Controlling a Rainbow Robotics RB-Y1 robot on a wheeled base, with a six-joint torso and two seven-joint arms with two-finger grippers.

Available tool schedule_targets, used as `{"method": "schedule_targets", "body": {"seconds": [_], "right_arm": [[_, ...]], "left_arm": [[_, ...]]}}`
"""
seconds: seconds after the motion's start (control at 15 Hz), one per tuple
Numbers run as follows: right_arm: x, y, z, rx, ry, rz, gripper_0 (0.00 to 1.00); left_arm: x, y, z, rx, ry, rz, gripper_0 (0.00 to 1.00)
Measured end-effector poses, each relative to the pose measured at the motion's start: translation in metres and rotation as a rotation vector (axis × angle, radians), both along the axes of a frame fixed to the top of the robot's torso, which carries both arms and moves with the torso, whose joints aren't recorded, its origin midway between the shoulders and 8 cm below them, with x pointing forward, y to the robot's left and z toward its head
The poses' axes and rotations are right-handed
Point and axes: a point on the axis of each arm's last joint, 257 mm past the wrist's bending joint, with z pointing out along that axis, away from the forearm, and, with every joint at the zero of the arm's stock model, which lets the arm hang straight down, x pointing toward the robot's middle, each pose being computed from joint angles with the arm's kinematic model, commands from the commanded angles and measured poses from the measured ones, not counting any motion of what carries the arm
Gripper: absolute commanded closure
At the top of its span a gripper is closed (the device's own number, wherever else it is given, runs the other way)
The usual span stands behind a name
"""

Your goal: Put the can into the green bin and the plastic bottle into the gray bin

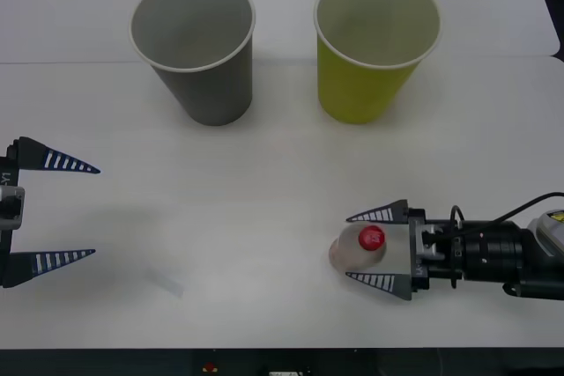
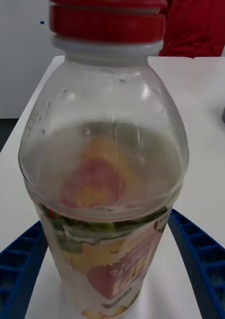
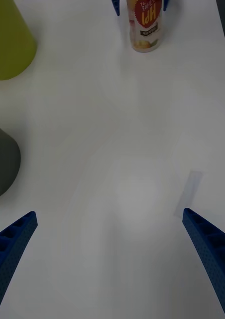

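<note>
The plastic bottle (image 1: 359, 251), clear with a red cap and a white, red and yellow label, stands upright at the front right of the table. My right gripper (image 1: 349, 246) is closing on it, one blue finger on each side of the body (image 2: 100, 164). At the back stand the gray bin (image 1: 196, 46) on the left and the green bin (image 1: 374, 41) on the right, both upright and open. My left gripper (image 1: 95, 211) hangs open at the table's left edge, holding nothing. The can is out of view.
A small clear strip (image 1: 166, 281) lies flat on the white table (image 1: 282, 173) in front of the left gripper. A seam runs across the table behind the cups. The table's front edge lies just below both grippers.
</note>
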Motion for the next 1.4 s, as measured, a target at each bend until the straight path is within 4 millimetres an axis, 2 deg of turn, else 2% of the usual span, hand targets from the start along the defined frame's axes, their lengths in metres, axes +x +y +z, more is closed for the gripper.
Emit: {"method": "schedule_targets", "body": {"seconds": [0.53, 0.87, 1.07, 1.27, 1.4], "right_arm": [[-0.003, 0.000, 0.004, 0.019, 0.020, 0.009, 1.00], [-0.008, -0.011, 0.016, 0.051, 0.101, -0.007, 1.00], [-0.013, -0.021, 0.032, 0.027, 0.146, -0.034, 1.00], [-0.016, -0.034, 0.054, -0.057, 0.149, -0.091, 1.00], [-0.022, -0.037, 0.068, -0.088, 0.190, -0.137, 1.00]], "left_arm": [[0.000, 0.000, 0.000, 0.000, 0.000, 0.000, 0.00], [0.000, 0.000, 0.000, 0.000, 0.000, 0.000, 0.00], [0.000, 0.000, 0.000, 0.000, 0.000, 0.000, 0.00], [0.000, 0.000, 0.000, 0.000, 0.000, 0.000, 0.00], [0.000, 0.000, 0.000, 0.000, 0.000, 0.000, 0.00]]}}
